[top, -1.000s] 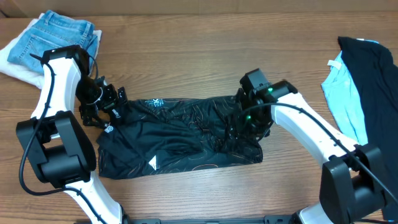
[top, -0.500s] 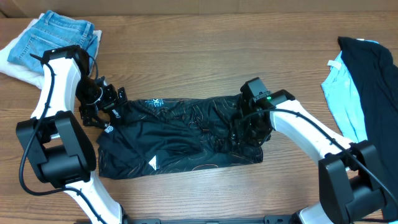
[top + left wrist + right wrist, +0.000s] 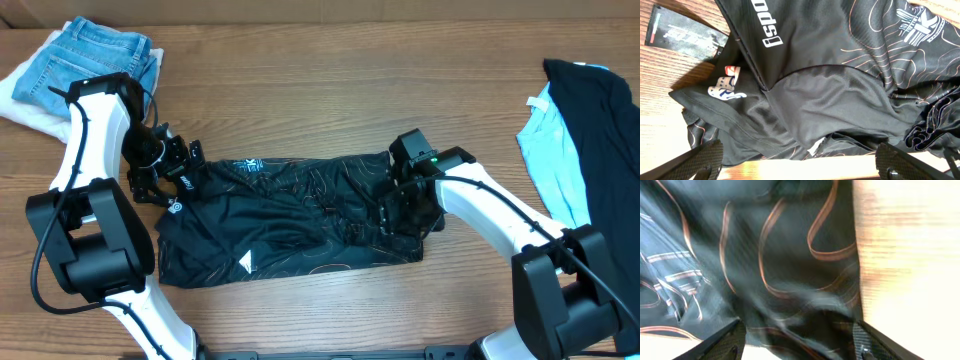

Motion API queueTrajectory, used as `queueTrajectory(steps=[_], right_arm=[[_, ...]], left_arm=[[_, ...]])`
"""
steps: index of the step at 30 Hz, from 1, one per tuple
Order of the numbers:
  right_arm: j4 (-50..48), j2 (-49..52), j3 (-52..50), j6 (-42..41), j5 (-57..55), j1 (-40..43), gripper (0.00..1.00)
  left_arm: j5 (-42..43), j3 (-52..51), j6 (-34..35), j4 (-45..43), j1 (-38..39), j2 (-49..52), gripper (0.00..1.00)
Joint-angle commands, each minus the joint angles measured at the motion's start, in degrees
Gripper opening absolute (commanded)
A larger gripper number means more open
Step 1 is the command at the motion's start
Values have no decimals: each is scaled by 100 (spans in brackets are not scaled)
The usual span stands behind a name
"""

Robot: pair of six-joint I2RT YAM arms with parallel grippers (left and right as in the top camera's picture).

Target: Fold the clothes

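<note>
The jersey lies crumpled and roughly flat on the tabletop, stretched between the two end effectors. The left end effector sits at the jersey's sleeve end, just over the cloth edge. In the left wrist view, this end effector has its jaws set wide. One finger shows at each lower corner, with the jersey spread ahead of and between them and nothing gripped. White lettering, a small logo patch and thin orange contour lines lie directly ahead of it, and bare wood shows beside each finger. The right end effector is down on the opposite end of the jersey, over a bunched fold near the cloth's edge. The right wrist view is blurred. It shows this end effector with its jaws also wide and dark cloth with orange lines filling the space ahead of and between the fingers. Bright tabletop lies to one side. The cloth is not visibly pinched. Jeans lie well beyond the left end effector, apart from the jersey. A black garment over a light blue one lies well outside the right end effector.
</note>
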State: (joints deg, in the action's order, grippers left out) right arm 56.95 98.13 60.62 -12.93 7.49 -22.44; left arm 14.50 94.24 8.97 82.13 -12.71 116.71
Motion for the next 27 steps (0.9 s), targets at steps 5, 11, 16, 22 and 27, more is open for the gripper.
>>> queueTrajectory(steps=[5, 11, 16, 22, 27], right_arm=[[710, -179, 999, -186, 162, -68, 69], [769, -256, 1110, -7, 173, -310, 77], [494, -66, 772, 142, 214, -396, 76], [2, 177, 356, 175, 682, -398, 73], [-114, 221, 343, 273, 1027, -400, 67]], left_arm=[[-4, 103, -85, 15, 42, 52, 100], [-4, 103, -85, 15, 42, 52, 100], [-4, 103, -85, 15, 42, 52, 100], [-7, 103, -87, 15, 42, 52, 100], [-4, 103, -85, 15, 42, 52, 100]])
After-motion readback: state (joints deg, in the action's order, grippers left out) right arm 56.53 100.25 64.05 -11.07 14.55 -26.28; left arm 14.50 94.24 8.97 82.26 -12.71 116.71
